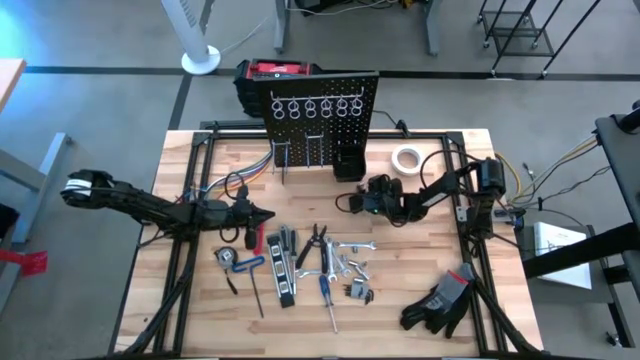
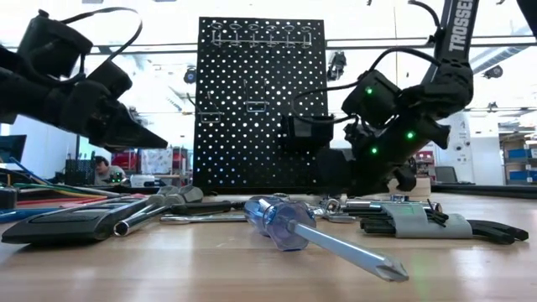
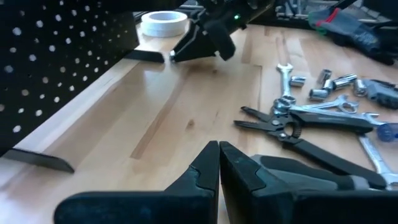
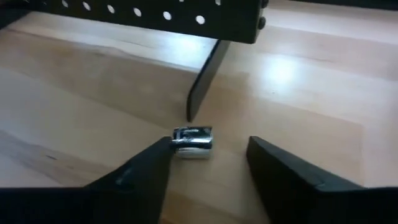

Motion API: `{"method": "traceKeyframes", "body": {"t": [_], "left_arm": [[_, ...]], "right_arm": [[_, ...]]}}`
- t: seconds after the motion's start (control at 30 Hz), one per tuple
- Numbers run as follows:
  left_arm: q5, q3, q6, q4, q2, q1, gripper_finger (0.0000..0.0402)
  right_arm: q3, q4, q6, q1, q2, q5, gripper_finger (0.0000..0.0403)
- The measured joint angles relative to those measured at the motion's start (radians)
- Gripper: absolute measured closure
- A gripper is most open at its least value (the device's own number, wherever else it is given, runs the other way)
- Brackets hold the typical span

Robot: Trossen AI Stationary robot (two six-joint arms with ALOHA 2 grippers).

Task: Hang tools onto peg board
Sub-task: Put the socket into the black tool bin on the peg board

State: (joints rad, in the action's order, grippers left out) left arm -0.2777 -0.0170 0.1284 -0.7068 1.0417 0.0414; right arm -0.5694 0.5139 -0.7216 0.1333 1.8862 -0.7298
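Wooden table (image 1: 200, 310), TROSSEN lettering (image 2: 458, 25) on arm, peg board (image 2: 260, 101)

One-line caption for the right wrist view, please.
Right gripper open just above the table, a small silver socket beside one finger, near the peg board's foot.

peg board (image 4: 155, 12): cut off at right wrist picture's edge, only bottom strip showing | tools (image 1: 345, 270): heap too small to sort from above | gloves (image 3: 348, 25): blurred, partly cut off | person (image 2: 101, 168): mostly hidden behind tabletop clutter
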Motion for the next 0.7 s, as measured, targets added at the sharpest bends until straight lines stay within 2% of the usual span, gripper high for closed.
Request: {"method": "traceKeyframes", "body": {"t": [0.13,0.27,0.5,0.7], "left_arm": [[-0.03,0.0,0.0,-0.001,0.013,0.0,0.0401],[-0.03,0.0,0.003,-0.001,0.025,0.0,0.0401],[-0.03,0.0,0.011,-0.002,0.046,0.0,0.0401],[-0.03,0.0,0.035,-0.003,0.05,0.0,0.0401]], "right_arm": [[-0.014,0.007,0.08,0.005,0.003,0.016,0.0281],[-0.021,0.016,0.133,0.023,0.003,0.041,0.0322],[-0.021,0.025,0.246,0.058,0.003,0.067,0.0335],[-0.017,0.026,0.256,0.034,0.002,0.072,0.0342]]}}
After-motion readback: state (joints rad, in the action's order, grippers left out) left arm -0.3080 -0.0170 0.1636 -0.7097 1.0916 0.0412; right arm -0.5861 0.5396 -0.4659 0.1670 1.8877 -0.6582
